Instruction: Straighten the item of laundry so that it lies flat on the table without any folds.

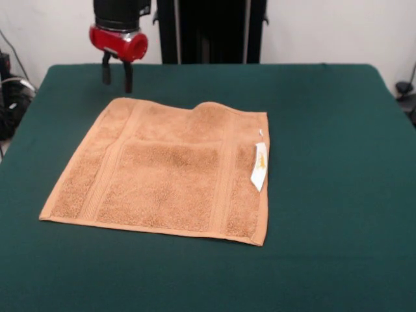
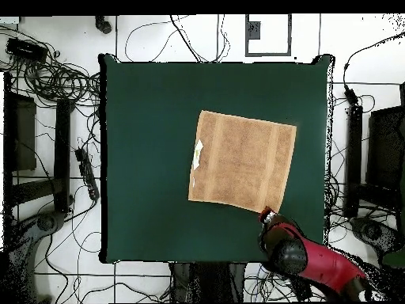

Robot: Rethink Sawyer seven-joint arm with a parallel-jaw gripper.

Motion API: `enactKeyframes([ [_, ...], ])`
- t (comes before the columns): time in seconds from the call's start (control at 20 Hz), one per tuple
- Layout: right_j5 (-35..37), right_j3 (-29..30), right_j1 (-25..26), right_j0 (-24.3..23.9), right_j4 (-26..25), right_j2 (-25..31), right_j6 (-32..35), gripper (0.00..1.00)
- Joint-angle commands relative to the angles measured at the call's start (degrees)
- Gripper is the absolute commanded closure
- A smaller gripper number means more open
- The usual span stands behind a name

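The orange towel (image 1: 170, 172) is lying spread on the green table (image 1: 325, 162), one far edge slightly raised. The gripper (image 1: 116, 73) is hanging above its far corner, fingers spread, holding nothing.

Orange-tan towel (image 1: 168, 174) spread on green table (image 1: 325, 162), far edge seemingly rumpled

The orange towel (image 1: 166, 172) is lying nearly flat on the green worktop (image 1: 325, 195), far edge slightly rumpled; the end effector (image 1: 117, 77) is hovering open beyond its far-left corner.
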Motion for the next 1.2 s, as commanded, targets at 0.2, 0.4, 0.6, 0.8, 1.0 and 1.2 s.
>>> enactKeyframes([
  [0.2, 4.25, -11.35, 5.78, 5.14, 5.29, 6.55, 5.52, 0.00],
  [0.4, 3.68, -15.22, 8.38, 7.60, 6.01, 6.37, 5.39, 0.00],
  [0.6, 4.61, -17.17, 9.89, 6.24, 6.12, 9.76, 4.34, 0.00],
  [0.8, 4.11, -18.64, 11.41, 7.18, 7.33, 9.86, 5.70, 0.00],
  [1.0, 3.25, -18.88, 12.95, 8.58, 9.59, 9.35, 8.17, 0.00],
  [1.2, 1.59, -18.33, 13.74, 9.21, 10.86, 9.37, 9.01, 0.00],
])
